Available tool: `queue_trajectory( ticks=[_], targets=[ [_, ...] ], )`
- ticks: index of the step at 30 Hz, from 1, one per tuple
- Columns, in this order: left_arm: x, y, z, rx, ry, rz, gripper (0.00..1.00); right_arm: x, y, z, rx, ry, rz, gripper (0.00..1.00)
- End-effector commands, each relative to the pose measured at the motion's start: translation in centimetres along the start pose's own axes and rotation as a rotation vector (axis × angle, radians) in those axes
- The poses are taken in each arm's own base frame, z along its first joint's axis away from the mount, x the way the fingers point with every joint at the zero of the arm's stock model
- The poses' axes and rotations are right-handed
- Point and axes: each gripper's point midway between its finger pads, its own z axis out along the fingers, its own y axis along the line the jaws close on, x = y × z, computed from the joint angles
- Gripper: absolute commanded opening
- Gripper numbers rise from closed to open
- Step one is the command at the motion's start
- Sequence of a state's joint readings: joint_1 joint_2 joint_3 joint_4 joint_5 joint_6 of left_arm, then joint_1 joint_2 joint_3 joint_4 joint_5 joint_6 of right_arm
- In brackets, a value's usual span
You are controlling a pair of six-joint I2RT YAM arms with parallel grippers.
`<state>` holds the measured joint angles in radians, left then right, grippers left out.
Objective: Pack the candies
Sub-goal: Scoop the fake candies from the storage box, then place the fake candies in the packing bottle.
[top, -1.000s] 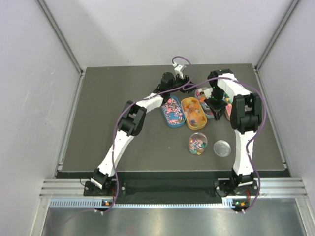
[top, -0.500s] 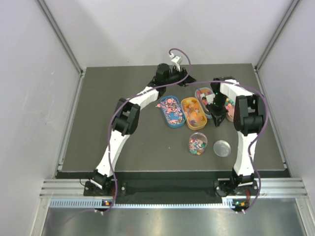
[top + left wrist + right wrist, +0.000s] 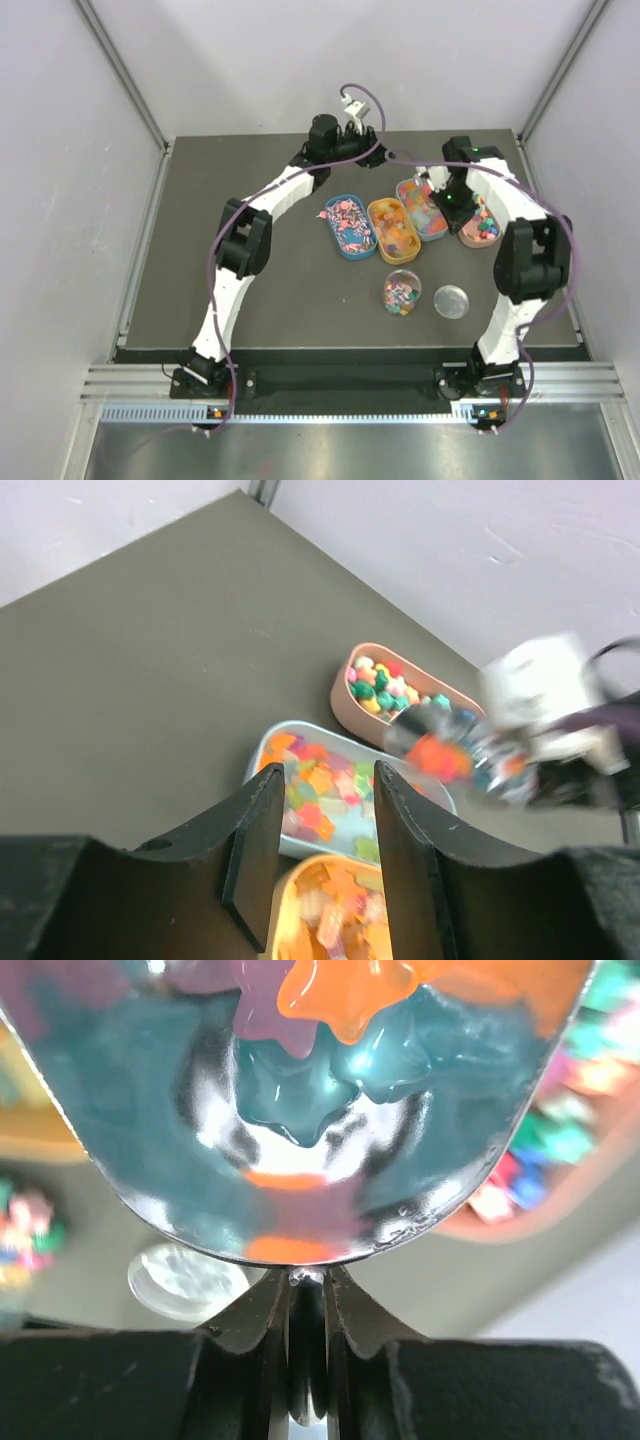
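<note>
Only my right wrist view shows glossy star candies point(image 3: 335, 1065) in the mirrored scoop point(image 3: 170, 1150) that my right claw point(image 3: 308, 1305) pinches. My left claw point(image 3: 326, 780) stands half-wide.

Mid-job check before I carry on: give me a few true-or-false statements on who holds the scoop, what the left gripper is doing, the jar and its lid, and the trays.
1. The right gripper is shut on the scoop, which carries gummies. True.
2. The left gripper grips a tray. False: its jaws stand open with nothing between them, above the oval trays.
3. The lid is on the jar. False: it lies on the table beside the jar.
4. Four oval trays hold candies. True.
5. The jar is empty. False: it has candies inside.
</note>
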<state>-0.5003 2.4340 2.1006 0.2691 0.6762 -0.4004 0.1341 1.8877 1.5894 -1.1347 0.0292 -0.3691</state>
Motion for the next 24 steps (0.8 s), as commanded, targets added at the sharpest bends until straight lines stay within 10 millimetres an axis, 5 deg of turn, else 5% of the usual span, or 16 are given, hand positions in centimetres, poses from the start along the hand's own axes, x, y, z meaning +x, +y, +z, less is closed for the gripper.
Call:
queue_trajectory(
  ticks=[1, 7, 15, 24],
  targets=[
    [-4.7, -4.5, -2.4, 0.047, -0.010, 0.074, 0.46, 1.3, -1.4, -6.7, 0.092, -0.096, -0.099, 0.00],
    [-4.8, -5.3, -7.1, -0.017, 0.035, 0.088, 0.45, 5.8, -0.8, -9.5, 0.151, -0.132, -0.290, 0.00],
    [-5.2, -4.8, -11.6, -0.120, 0.076, 0.135, 0.45, 11.9, 0.7, -8.8, 0.174, -0.064, -0.538, 0.00],
    [-2.7, -3.2, -13.6, -0.209, 0.186, 0.155, 0.46, 13.5, -0.8, -10.5, 0.275, 0.032, -0.830, 0.00]
  ],
)
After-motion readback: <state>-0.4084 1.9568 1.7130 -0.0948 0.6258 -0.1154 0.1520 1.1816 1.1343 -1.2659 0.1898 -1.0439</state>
